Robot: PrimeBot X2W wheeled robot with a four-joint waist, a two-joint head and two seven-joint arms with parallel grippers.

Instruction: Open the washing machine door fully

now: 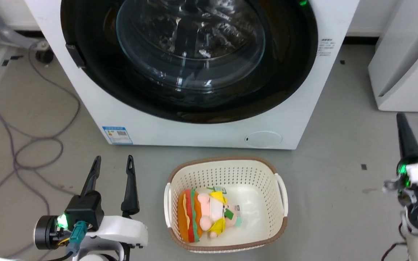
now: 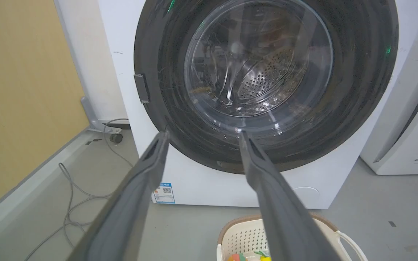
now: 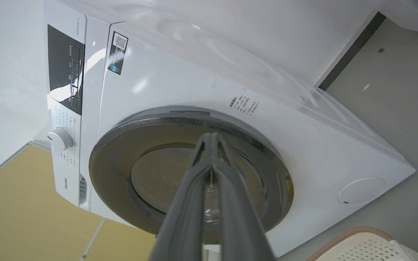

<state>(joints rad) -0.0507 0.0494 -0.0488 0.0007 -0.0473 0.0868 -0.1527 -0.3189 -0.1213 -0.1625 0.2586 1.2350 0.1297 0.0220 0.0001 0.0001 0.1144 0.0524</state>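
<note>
The washing machine (image 1: 194,135) (image 2: 201,190) (image 3: 194,83) stands straight ahead, white, with a blue sticker at its lower left. Its door (image 1: 289,72) (image 2: 361,90) (image 3: 114,159), a glossy black disc with a glass bowl, lies flat against the front. A small black handle (image 1: 75,55) (image 2: 142,88) sits on the door's left rim. My left gripper (image 1: 114,158) (image 2: 203,134) is open and empty, low on the left, short of the machine. My right gripper (image 1: 400,117) (image 3: 209,135) is shut on nothing, off to the right, its fingers pointing at the door.
A cream basket (image 1: 282,195) (image 2: 227,235) (image 3: 368,246) holding a plush toy (image 1: 205,215) stands on the floor before the machine, between my arms. Cables (image 1: 20,145) trail on the left. A white appliance (image 1: 405,65) (image 2: 412,127) stands at the right, a yellow panel (image 2: 20,90) at the left.
</note>
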